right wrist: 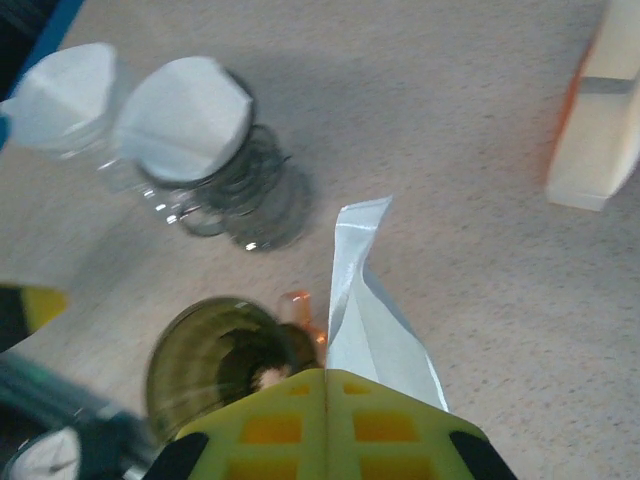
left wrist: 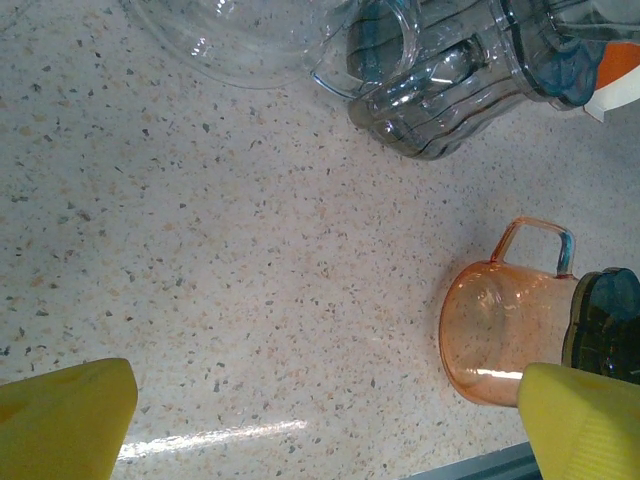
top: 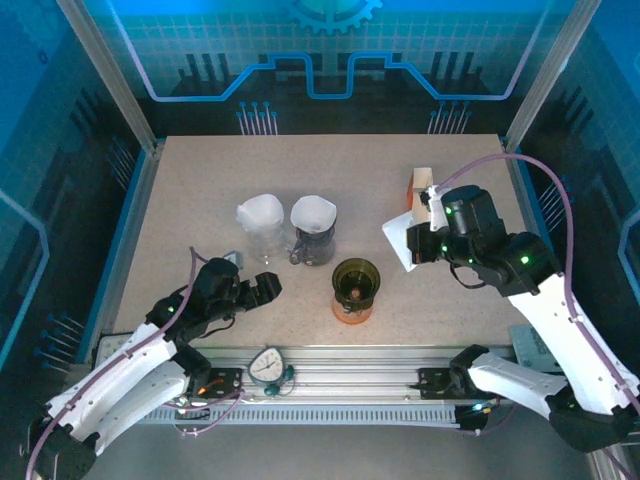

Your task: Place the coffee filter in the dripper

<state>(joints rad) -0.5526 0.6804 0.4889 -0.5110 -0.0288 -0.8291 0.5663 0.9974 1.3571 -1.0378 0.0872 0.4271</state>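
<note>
A white paper coffee filter (top: 399,240) hangs pinched in my right gripper (top: 420,248), above the table and right of the dripper. The dripper (top: 356,280) is an olive-green cone sitting on an orange glass cup (top: 351,312) at the table's front centre. In the right wrist view the yellow fingers are shut on the filter (right wrist: 362,300), with the dripper (right wrist: 215,360) below and to the left. My left gripper (top: 263,288) stands open low over the table, left of the cup (left wrist: 498,345); nothing lies between its yellow fingertips (left wrist: 65,418).
Two clear glass vessels, each with a white filter in it, stand behind the dripper (top: 262,218) (top: 314,222). A filter box (top: 421,187) sits at the back right. A small timer (top: 267,364) lies on the front rail.
</note>
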